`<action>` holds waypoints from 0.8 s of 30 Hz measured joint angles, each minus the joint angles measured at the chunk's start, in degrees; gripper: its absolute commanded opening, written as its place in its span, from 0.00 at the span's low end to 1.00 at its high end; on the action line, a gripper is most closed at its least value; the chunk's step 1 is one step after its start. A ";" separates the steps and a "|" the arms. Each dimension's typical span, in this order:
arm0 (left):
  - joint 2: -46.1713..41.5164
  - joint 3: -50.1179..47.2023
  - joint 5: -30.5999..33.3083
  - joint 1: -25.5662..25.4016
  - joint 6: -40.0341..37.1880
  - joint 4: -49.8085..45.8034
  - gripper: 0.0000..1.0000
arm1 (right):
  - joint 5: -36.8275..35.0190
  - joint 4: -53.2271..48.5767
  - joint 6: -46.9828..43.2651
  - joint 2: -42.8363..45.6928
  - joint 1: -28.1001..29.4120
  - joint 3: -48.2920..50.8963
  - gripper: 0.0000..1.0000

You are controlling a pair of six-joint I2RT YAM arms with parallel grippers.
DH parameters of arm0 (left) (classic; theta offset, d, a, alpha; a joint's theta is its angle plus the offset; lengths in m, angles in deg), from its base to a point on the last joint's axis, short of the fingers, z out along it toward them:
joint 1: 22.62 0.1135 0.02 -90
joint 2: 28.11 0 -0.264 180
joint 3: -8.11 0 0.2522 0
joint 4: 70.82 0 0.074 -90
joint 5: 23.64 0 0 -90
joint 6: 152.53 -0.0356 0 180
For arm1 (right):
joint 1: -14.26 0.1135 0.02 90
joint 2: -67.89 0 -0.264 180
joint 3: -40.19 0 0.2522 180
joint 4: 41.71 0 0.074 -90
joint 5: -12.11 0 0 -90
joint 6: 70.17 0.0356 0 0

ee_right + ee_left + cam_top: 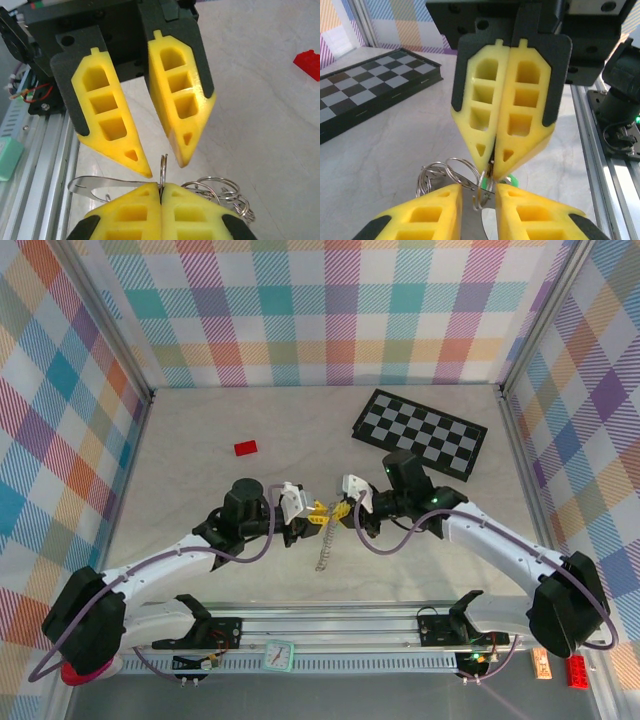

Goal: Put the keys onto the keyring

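R gripper (160, 186) pinching keyring (323, 548), facing L (164, 167).

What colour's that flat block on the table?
Red flat rectangular block, best in top external view.

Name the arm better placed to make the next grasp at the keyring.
Left. The right gripper is shut on the keyring, holding it upright; the left gripper is open, tips either side of it, probably free to work.

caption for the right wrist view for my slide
Right fingers shut on a thin metal ring, open left fingers poised either side of its top edge
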State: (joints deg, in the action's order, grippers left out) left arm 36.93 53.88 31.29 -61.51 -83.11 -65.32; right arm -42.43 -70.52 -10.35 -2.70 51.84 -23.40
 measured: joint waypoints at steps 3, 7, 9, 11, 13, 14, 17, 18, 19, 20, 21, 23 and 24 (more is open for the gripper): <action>-0.09 1.77 0.24 0.00 -2.43 -4.37 0.19 | -1.86 -3.67 -2.21 -0.96 0.94 -2.78 0.00; -0.07 4.22 0.22 0.00 -5.73 -9.66 0.17 | -3.72 -7.21 -4.39 -2.38 2.38 -5.66 0.00; -0.07 5.40 0.20 0.00 -7.13 -12.44 0.13 | -5.14 -9.29 -5.70 -3.21 3.32 -7.26 0.00; -0.02 6.27 0.20 0.02 -8.41 -14.86 0.06 | -7.02 -11.69 -7.10 -4.28 4.31 -9.29 0.00; 0.04 6.82 0.11 0.02 -9.31 -16.57 0.00 | -8.35 -13.75 -8.20 -5.01 4.98 -10.82 0.00; 0.04 7.10 0.13 0.02 -10.10 -17.29 0.00 | -8.57 -14.23 -8.44 -5.14 5.16 -11.10 0.00; 0.04 7.58 -0.04 0.02 -10.78 -18.56 0.00 | -8.55 -14.51 -8.07 -4.96 5.27 -11.10 0.20; 0.04 7.61 -0.04 0.00 -10.86 -18.53 0.00 | -8.26 -14.12 -7.54 -4.81 5.09 -10.86 0.27; 0.02 7.61 0.02 0.00 -10.97 -18.73 0.00 | -7.72 -13.51 -6.75 -4.48 4.68 -10.43 0.31; 0.02 7.58 0.09 0.00 -10.97 -18.97 0.00 | -7.10 -12.39 -5.90 -3.76 4.17 -9.70 0.33; 0.02 7.52 0.13 0.00 -10.91 -18.95 0.00 | -6.73 -11.47 -5.05 -3.08 3.89 -8.96 0.34; -0.42 6.84 0.17 0.00 -10.49 -17.90 0.00 | -6.05 -9.40 -2.62 -1.14 2.80 -6.75 0.37; -0.76 6.32 0.20 0.00 -10.25 -17.18 0.00 | -6.01 -8.61 -1.64 -0.50 2.45 -5.81 0.37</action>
State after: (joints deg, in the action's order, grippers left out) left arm 36.16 60.19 31.48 -61.51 -93.36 -82.50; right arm -48.44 -79.13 -11.99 -3.20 54.29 -29.21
